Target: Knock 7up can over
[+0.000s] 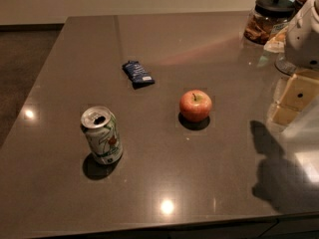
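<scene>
7up can (102,136): upright on the worktop (60,193), near left, opened top facing up; not yet tipped.
gripper (297,96): at the right edge, above the worktop, well apart from the can; open or closed cannot be told.
apple (195,105): centre, between gripper and can.
snack packet (138,74): beyond the can, left of centre.
risk 1: a straight sweep from the right would likely strike the apple first and set it rolling.
risk 2: a low push may slide the can upright instead of toppling it.
risk 3: a toppled can may roll off the near left edge.
</scene>
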Controlling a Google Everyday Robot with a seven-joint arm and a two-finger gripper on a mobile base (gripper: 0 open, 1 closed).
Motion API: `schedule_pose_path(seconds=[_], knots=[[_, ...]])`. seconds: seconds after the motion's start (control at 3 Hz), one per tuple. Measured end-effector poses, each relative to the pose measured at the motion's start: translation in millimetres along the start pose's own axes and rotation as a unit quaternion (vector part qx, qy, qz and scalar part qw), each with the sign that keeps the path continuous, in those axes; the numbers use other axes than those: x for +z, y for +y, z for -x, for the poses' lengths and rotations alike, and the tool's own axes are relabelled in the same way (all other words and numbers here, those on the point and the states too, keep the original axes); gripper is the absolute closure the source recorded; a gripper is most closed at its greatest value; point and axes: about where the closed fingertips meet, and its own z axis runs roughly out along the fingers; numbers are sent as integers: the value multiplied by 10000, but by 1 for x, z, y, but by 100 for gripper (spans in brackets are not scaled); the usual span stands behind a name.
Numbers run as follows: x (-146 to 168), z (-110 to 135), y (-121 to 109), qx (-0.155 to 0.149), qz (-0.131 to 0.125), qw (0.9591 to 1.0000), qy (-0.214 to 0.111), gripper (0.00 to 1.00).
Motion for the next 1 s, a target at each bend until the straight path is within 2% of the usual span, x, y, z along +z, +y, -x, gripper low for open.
schedule_pose_path(seconds=[0.33,0.67,1.0], knots=[[0,0,0,0,-1,10000,0,0],[7,12,8,-34,100,9995,-291,0],[24,38,24,-36,382,9951,-916,0]])
